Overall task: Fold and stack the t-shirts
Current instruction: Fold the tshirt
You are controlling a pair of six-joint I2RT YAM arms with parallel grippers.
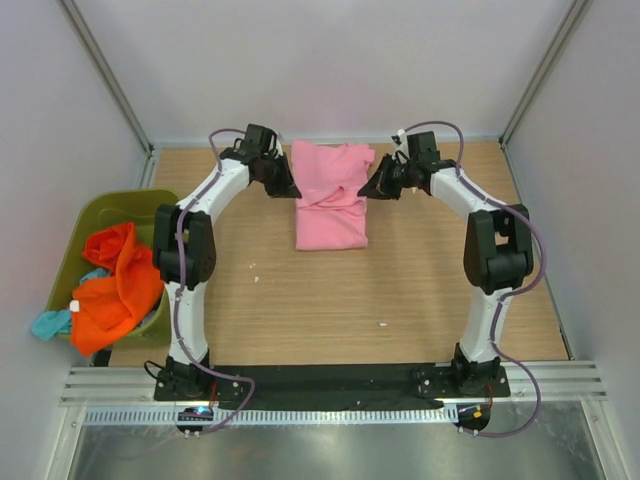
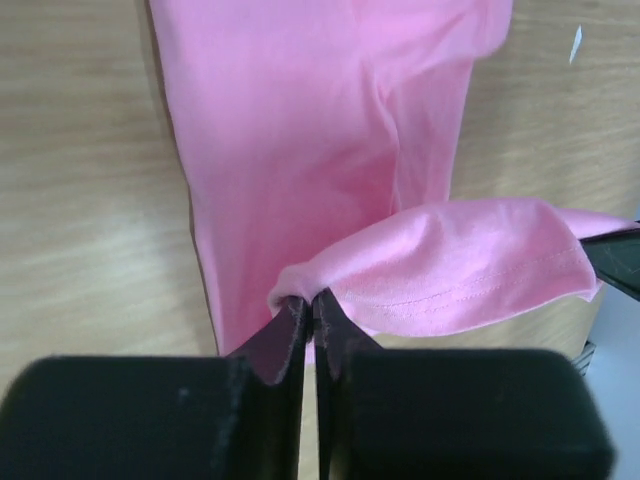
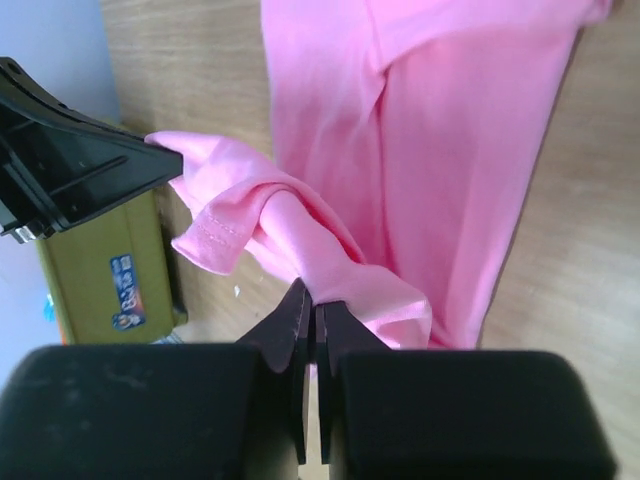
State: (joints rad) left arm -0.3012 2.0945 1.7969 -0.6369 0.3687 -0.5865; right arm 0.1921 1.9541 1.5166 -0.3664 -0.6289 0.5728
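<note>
— Top external, near side first: both arm bases sit at six o'clock on the table (image 1: pixel 400 290), arms arching away. What's at nine?

— The olive bin (image 1: pixel 92 208) (just off the table's left edge), with an orange t-shirt (image 1: pixel 118 285) heaped in it and spilling over its near rim, and a teal t-shirt (image 1: pixel 48 323) hanging at its near-left corner.

— And farther out?

— The pink t-shirt (image 1: pixel 330 205) at twelve o'clock, lying as a narrow strip on the wood, its middle bunched up between the two grippers.

— Left wrist now: the left gripper (image 2: pixel 312 305), jaws pressed together on a pinch of pink cloth, the hemmed edge stretching off toward three o'clock.

— Right wrist mirrors it: the right gripper (image 3: pixel 312 305) is clamped on a twisted fold of the same shirt, cloth running to nine o'clock, where the other gripper's black finger meets it.
</note>
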